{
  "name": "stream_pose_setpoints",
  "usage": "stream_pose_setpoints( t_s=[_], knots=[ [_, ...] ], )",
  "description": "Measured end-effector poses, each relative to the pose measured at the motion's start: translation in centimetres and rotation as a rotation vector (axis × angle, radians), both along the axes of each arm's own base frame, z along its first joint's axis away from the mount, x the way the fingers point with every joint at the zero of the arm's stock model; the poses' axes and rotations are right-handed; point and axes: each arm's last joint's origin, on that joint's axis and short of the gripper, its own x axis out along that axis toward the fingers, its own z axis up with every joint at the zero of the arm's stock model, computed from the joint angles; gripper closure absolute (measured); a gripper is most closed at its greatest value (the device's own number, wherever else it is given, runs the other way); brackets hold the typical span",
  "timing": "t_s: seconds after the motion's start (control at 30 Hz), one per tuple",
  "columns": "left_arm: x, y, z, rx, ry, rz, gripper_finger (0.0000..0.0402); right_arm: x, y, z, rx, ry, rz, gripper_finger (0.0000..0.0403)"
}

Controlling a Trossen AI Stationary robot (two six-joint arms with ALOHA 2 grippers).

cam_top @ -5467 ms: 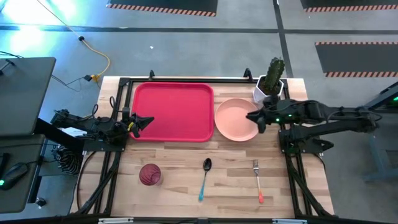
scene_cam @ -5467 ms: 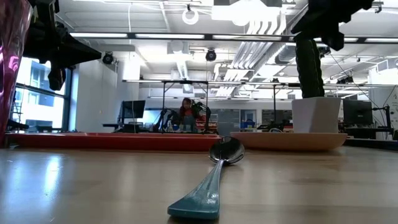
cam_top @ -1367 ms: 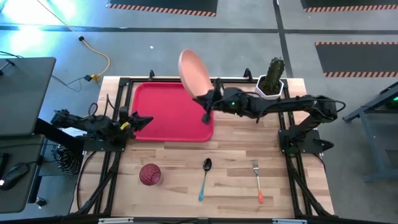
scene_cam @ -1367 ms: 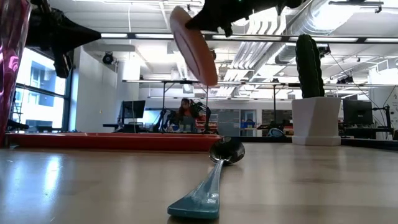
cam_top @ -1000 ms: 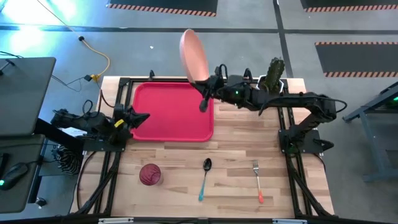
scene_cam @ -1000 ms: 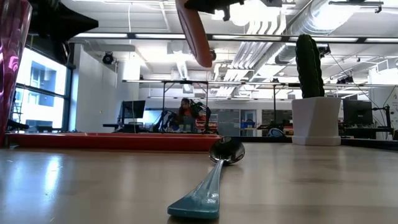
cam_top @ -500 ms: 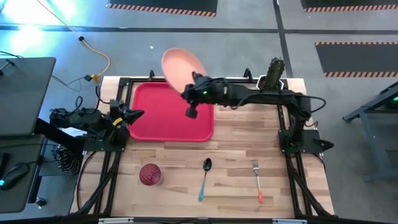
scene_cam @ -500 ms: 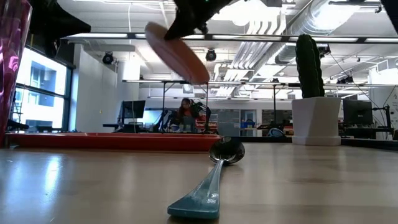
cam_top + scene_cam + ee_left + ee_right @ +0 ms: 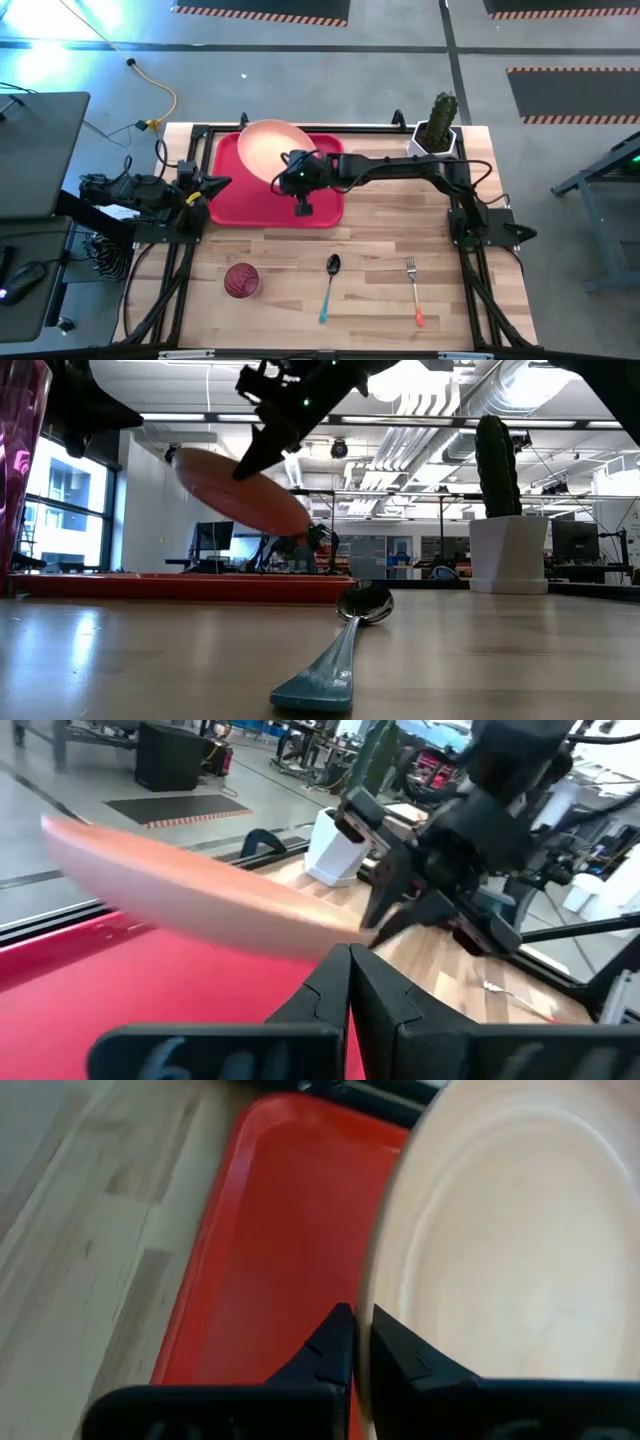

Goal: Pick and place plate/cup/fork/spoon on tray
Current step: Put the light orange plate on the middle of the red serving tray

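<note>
Now right pincer [image 9: 291, 177] clamps plate [image 9: 272, 146] rim, tilted above tray [image 9: 232, 195].

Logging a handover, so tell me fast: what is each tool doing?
Left tool: shut, empty.
Right tool: shut on the round peach-pink plate, above the red rectangular tray.

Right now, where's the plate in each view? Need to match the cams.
High: plate over the tray's far part, right hand on its near rim.
Low: upper left of centre, tilted, above the tray.
Left wrist: pale band across the upper left.
Right wrist: fills the right side.
Shared landmark: the red tray.
</note>
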Motion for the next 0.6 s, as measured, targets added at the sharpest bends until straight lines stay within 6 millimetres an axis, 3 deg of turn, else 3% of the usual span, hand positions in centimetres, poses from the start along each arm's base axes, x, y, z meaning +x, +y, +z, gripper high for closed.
stream_pose_setpoints(
  t_s=[0.37, 0.6],
  knots=[
    [-0.1, 0.1, -0.1, 0.007, 0.007, 0.03, 0.0401, 1.3, 0.8, -4.9, -0.101, 0.137, 0.135, 0.0399],
    [-0.1, 0.1, -0.1, 0.006, 0.007, 0.03, 0.0401, 1.7, 0.6, -6.8, -0.105, 0.178, 0.14, 0.0399]
  ],
)
